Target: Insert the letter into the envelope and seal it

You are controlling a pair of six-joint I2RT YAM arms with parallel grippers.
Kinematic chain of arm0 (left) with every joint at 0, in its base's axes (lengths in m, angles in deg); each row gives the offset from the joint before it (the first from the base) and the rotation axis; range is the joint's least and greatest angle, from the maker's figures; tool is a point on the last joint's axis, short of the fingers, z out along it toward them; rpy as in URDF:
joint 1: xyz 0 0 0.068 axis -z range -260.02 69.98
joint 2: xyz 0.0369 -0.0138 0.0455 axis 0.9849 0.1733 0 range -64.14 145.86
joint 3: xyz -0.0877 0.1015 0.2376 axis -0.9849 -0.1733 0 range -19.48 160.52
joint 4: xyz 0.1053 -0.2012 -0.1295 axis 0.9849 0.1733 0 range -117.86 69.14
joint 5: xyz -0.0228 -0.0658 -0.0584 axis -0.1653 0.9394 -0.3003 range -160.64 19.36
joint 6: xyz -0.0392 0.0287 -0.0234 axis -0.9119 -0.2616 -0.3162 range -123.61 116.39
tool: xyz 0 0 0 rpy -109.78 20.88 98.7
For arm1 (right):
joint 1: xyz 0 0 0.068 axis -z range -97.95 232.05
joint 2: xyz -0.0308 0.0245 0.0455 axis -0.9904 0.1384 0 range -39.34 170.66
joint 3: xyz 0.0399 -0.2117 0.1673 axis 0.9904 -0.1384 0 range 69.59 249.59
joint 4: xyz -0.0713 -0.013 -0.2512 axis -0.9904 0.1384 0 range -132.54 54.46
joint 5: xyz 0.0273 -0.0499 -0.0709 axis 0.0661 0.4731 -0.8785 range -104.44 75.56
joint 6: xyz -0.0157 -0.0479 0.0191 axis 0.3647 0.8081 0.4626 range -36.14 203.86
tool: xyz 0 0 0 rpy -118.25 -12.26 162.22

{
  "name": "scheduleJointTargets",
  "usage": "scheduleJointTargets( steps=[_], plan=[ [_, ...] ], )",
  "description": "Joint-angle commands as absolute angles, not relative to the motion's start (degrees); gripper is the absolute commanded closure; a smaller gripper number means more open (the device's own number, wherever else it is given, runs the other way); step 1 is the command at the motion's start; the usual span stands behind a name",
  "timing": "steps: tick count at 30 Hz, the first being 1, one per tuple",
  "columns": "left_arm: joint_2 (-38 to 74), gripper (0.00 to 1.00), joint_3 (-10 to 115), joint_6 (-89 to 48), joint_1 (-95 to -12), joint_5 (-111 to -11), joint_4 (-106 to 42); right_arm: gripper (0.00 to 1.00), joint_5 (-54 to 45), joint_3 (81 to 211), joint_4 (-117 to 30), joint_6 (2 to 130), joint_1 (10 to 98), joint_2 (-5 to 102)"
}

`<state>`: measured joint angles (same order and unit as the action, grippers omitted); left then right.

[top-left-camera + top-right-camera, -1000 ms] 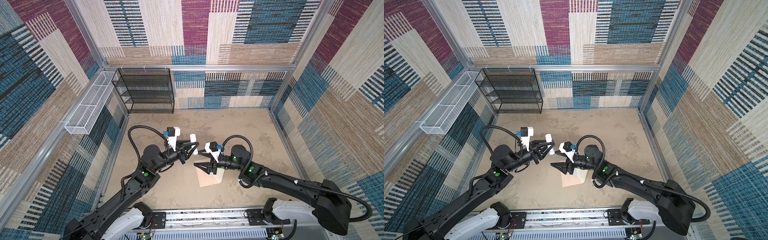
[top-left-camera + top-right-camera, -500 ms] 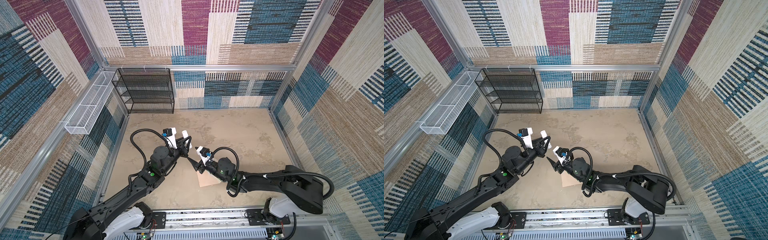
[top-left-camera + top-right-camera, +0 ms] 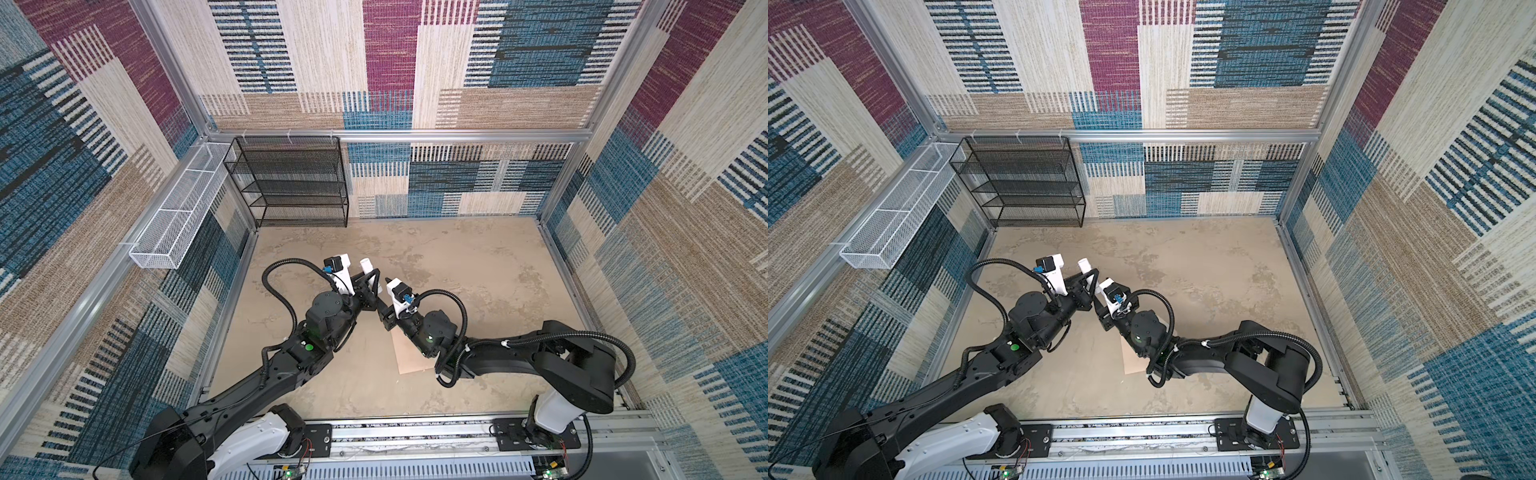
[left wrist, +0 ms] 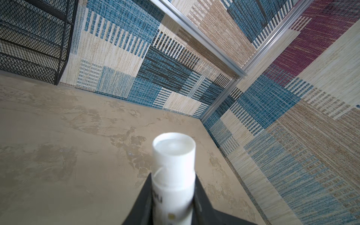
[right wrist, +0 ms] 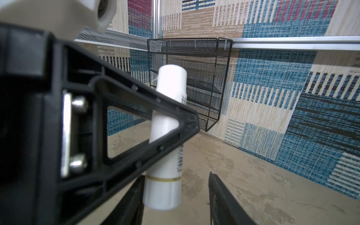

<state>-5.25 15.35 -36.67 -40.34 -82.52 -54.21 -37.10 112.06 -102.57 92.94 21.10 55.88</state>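
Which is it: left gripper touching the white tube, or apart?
Touching. The left wrist view shows the white tube clamped in the left gripper, its black jaws pressed against both sides of the tube with no gap.

Left hand clamped, right hand beside it, jaws apart

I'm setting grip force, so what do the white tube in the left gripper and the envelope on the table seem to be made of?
White tube: likely plastic, smooth, faintly glossy; an even rigid cylinder with small print and a cap seam.
Envelope: paper or thin card, matte peach; lies flat with crisp straight edges, no glare, partly hidden.
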Motion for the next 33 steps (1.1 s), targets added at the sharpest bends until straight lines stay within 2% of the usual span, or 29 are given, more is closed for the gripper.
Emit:
scheduleJointTargets(
  steps=[1, 6, 14, 26, 33],
  plan=[
    [-5.12, 1.00, 15.80, -37.23, -40.21, -83.36, -56.91, 0.50, -37.48, 112.72, -103.06, 92.84, 21.02, 56.11],
    [-5.15, 1.00, 15.80, -37.01, -40.22, -83.43, -56.83, 0.57, -37.04, 113.18, -102.26, 93.17, 20.93, 56.29],
    [-5.02, 1.00, 15.79, -36.81, -40.20, -83.29, -56.78, 0.75, -36.69, 113.38, -101.79, 93.07, 20.64, 56.37],
    [-3.48, 1.00, 14.30, -38.23, -40.22, -81.32, -58.10, 0.81, -35.35, 112.80, -100.33, 91.05, 20.59, 54.01],
    [-5.22, 1.00, 13.82, -37.42, -40.29, -77.60, -56.69, 0.88, -27.98, 112.56, -93.48, 88.60, 20.59, 47.95]
  ],
)
